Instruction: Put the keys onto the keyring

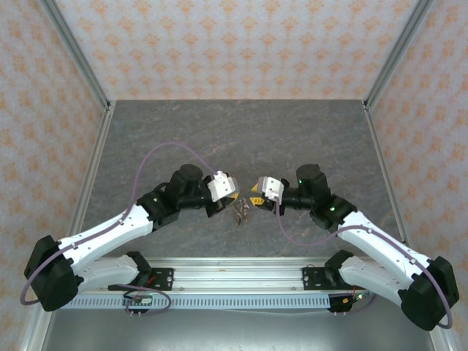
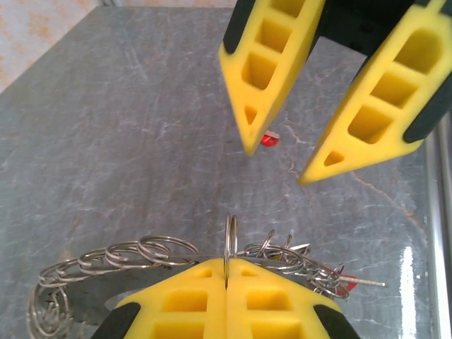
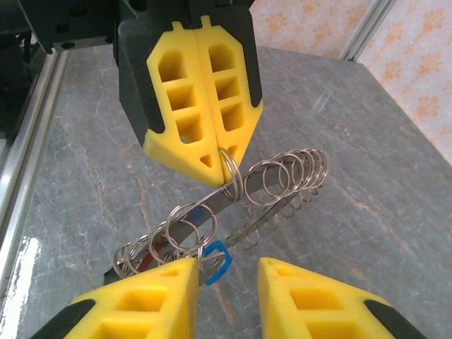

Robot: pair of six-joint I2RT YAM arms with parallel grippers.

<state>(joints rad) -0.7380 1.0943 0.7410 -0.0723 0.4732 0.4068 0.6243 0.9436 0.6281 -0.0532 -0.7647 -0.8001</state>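
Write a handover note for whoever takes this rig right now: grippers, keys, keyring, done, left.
Left gripper: shut, pinching one small wire ring of the bunch.
Right gripper: open, facing the left one, nothing between its fingers.
Keyring: its flat band runs through a row of wire rings; a blue tag hangs by the right fingers.
Done: many rings sit on the band.
Left: a red tag seems to lie loose on the table, so it is probably next. Total key count cannot be told.

Worktop (image 1: 219, 131): grey, marble-veined. Walls (image 1: 241, 44): pale paper, orange floral motifs. Aluminium frame posts (image 1: 77, 51): rear corners. Slotted rail (image 1: 234, 278): near edge.
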